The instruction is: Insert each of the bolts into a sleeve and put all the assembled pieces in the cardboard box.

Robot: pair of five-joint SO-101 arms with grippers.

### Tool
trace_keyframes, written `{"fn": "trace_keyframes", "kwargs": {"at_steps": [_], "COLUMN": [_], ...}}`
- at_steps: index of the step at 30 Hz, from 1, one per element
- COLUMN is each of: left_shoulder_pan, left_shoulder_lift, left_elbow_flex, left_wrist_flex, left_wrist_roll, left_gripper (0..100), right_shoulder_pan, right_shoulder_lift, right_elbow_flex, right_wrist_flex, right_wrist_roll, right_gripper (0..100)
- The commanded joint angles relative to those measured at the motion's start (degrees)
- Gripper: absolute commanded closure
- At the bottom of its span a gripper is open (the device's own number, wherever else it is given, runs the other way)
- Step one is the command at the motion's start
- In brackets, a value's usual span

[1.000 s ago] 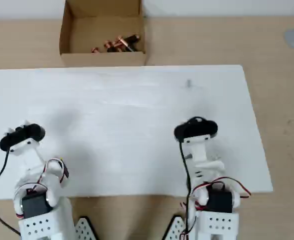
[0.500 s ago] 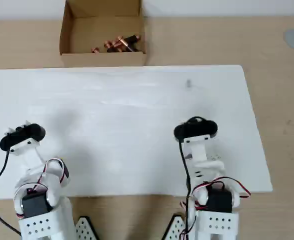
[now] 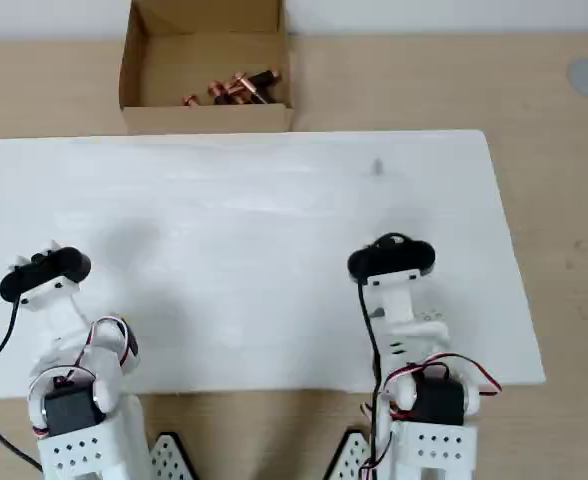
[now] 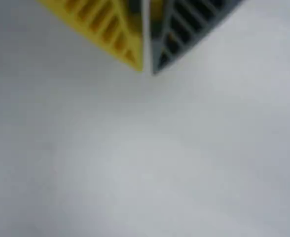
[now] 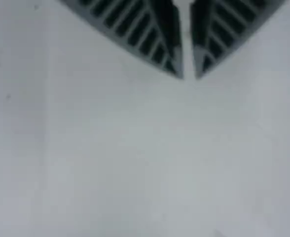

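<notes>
Nothing has moved since a second ago. Left gripper (image 4: 146,69): yellow and grey fingers pressed together, gripping nothing, over the white mat (image 3: 254,250). Right gripper (image 5: 187,74): fingers closed to a hairline slit, nothing held. The arms sit at the mat's 8 and 5 o'clock. Assembled pieces (image 3: 236,87) lie in the cardboard box (image 3: 131,75), 11 o'clock beyond the mat.

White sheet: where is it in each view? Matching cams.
High: sheet covers mid-table, just below the box in the picture.
Left wrist: the surface under the left gripper.
Right wrist: the surface under the right gripper.
Shared landmark: the sheet's bare white surface.
</notes>
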State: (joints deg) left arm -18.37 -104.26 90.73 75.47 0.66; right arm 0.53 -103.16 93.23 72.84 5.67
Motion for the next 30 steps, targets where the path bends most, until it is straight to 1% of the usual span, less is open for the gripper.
{"fn": "trace_keyframes", "kwargs": {"at_steps": [1,30], "left_shoulder_pan": [-0.4,-0.4], "left_shoulder_lift": [-0.2,-0.2], "left_elbow_flex": [-0.4,-0.4], "left_wrist_flex": [-1.0,-1.0], "left_wrist_roll": [0.4,0.4], "left_gripper": [99,99], "right_shoulder_pan": [0.7,0.7], "right_shoulder_lift": [-6.8,-6.8], "right_elbow_flex": [0.0,0.0], "right_wrist_flex": [0.0,0.0], "right_wrist_roll": [0.4,0.4], "right_gripper": [98.8,98.8]}}
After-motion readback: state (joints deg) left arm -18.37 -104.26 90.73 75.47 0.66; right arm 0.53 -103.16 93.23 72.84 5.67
